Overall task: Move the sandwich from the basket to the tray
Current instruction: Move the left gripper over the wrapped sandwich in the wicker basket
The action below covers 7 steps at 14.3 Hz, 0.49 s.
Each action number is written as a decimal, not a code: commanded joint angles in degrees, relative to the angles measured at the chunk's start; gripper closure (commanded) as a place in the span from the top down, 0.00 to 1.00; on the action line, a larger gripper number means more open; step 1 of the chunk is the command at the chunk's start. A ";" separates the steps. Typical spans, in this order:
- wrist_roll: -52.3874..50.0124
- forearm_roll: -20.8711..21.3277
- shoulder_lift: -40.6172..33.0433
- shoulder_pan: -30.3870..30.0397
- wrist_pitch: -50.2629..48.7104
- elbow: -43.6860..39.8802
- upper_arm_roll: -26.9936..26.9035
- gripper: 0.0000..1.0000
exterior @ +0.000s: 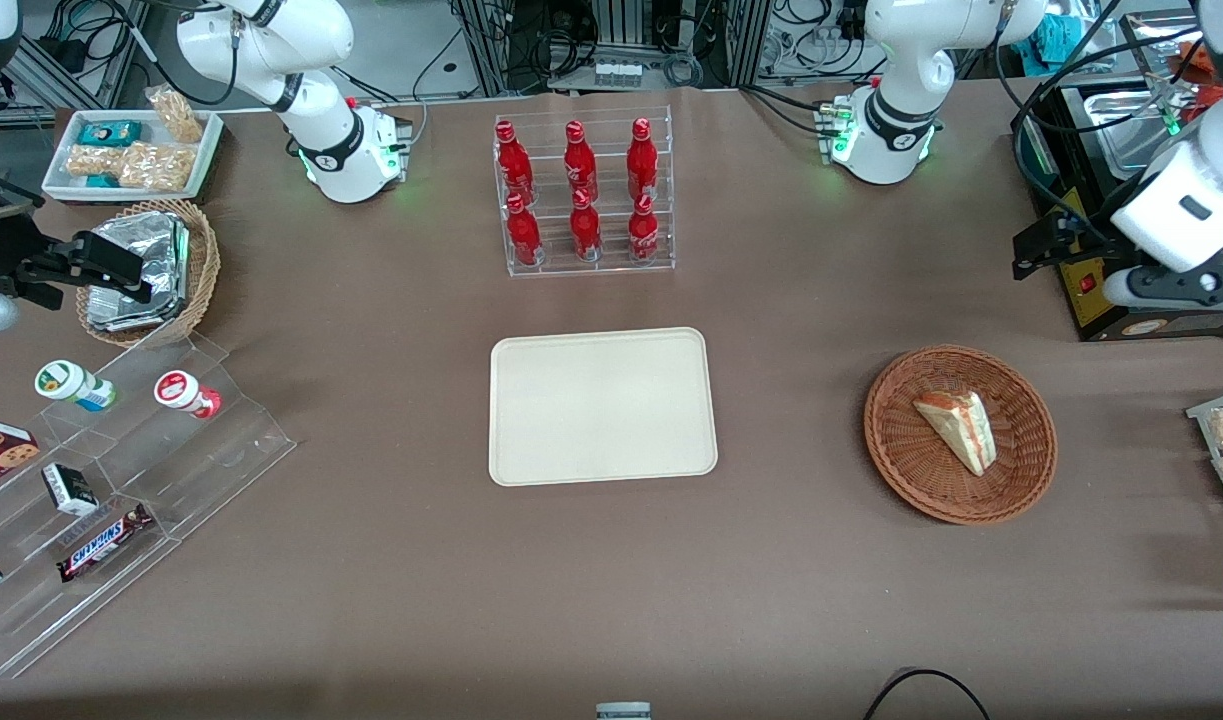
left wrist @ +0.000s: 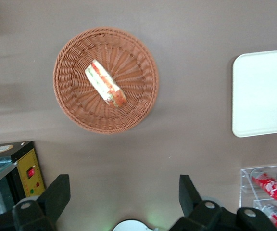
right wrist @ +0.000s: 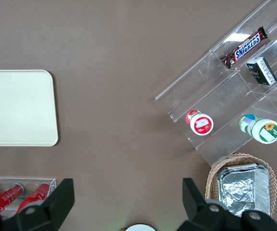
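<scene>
**Inspector:** Status of the task?

**Assessor:** At the opening step, in my judgement. The sandwich (exterior: 957,429) lies in the basket (exterior: 1031,470), at the lower right of the front frame. The tray (exterior: 603,405), at the centre of that frame, carries nothing.

**Inspector:** And the gripper?

**Assessor:** The gripper (left wrist: 121,197) is raised above the table, nowhere near the basket rim. Its fingers (left wrist: 57,193) are spread wide and hold nothing. In the front frame the working arm's hand sits at the right edge, above the basket and farther from the camera.

**Inspector:** What does the next move call for?

**Assessor:** Most likely a descent over the basket, with the fingers straddling the wedge across its flat faces. The bread looks soft, so a light grip seems prudent. Then a lift over the rim and a carry to the tray.

**Inspector:** Other containers?

**Assessor:** A tan basket (exterior: 203,262) at the left of the front frame holds foil packets (exterior: 146,255). A white dish (exterior: 61,172) at the upper left holds snacks. A clear rack (exterior: 583,195) at the upper centre holds six red bottles (exterior: 581,150).
</scene>
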<state>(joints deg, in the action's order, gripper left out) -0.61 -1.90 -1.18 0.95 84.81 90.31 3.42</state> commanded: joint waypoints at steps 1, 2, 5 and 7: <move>-0.44 -0.39 0.65 -0.07 -0.78 -1.11 -0.17 1.00; -0.53 -0.38 0.91 -0.07 -1.57 -0.84 -0.17 1.00; 0.00 1.45 1.62 -0.25 -1.58 3.19 -0.34 1.00; 0.00 1.90 1.62 -1.12 2.87 9.33 -0.34 1.00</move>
<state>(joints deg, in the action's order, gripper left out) -0.71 -0.92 0.56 0.64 84.26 94.59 3.05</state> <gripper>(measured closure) 0.000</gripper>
